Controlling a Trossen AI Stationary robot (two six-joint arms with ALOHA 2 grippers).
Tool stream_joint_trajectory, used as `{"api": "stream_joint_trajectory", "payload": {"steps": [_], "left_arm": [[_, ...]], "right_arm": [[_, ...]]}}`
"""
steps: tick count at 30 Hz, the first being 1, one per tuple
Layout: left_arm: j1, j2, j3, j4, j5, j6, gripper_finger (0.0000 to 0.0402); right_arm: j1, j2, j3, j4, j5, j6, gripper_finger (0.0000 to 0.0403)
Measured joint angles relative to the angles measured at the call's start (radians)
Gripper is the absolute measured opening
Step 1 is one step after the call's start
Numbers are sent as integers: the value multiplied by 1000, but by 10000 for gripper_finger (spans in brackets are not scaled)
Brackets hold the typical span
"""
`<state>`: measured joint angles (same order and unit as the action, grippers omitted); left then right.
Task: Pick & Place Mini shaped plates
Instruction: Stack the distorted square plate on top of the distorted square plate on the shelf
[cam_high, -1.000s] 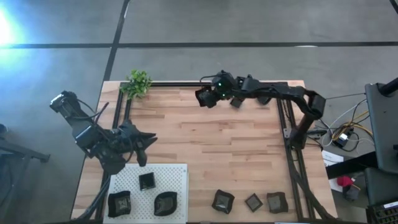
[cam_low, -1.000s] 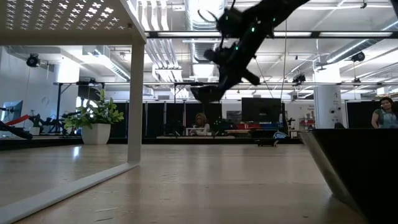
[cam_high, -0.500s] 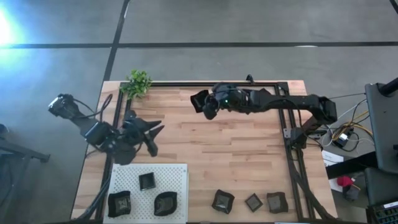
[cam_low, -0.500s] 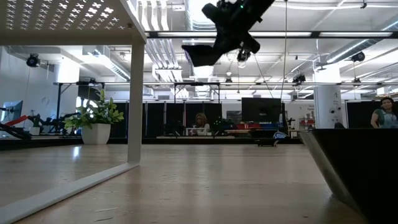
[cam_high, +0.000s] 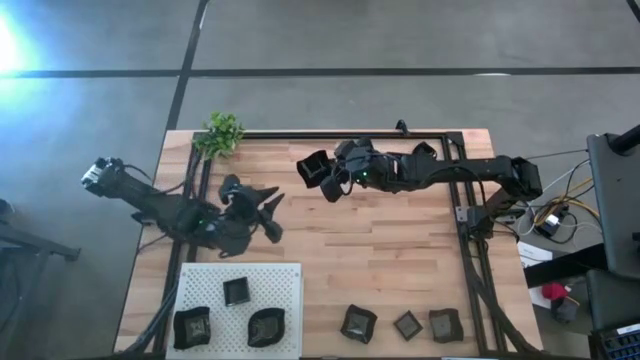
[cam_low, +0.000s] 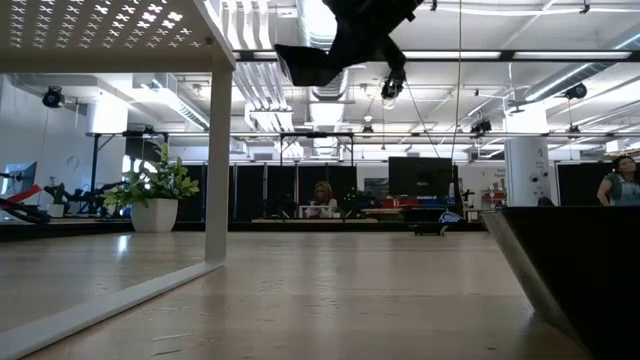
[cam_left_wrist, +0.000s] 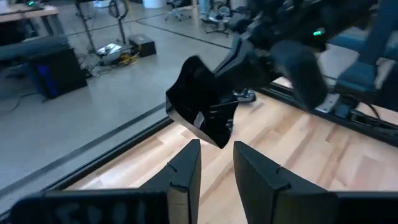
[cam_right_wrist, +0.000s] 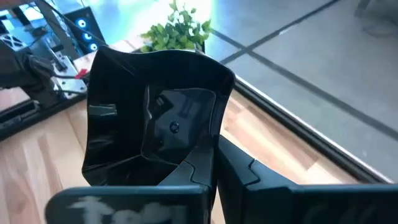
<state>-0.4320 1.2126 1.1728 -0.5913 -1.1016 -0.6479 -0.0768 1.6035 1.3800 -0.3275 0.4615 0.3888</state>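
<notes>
Mid-air handover of a mini plate

The right gripper (cam_high: 322, 180) pinches one black plate (cam_high: 313, 170) by its rim, aloft beside the plant (cam_high: 221, 133) — tilted toward the left gripper (cam_high: 266, 210), fingers parted, likely to receive it for the white board (cam_high: 280, 285), where three plates sit.

A small green plant (cam_high: 221, 133) sits at the wooden table's (cam_high: 380, 250) eleven o'clock corner — a white perforated board (cam_high: 285, 290) at seven o'clock.
</notes>
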Motion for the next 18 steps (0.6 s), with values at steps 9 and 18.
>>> {"api": "stream_joint_trajectory", "payload": {"steps": [9, 18], "left_arm": [[99, 85, 0, 75, 0, -45, 90], [155, 93, 0, 128, 0, -87, 90]], "right_arm": [[28, 0, 0, 81, 13, -77, 8], [40, 0, 0, 90, 13, -105, 8]]}}
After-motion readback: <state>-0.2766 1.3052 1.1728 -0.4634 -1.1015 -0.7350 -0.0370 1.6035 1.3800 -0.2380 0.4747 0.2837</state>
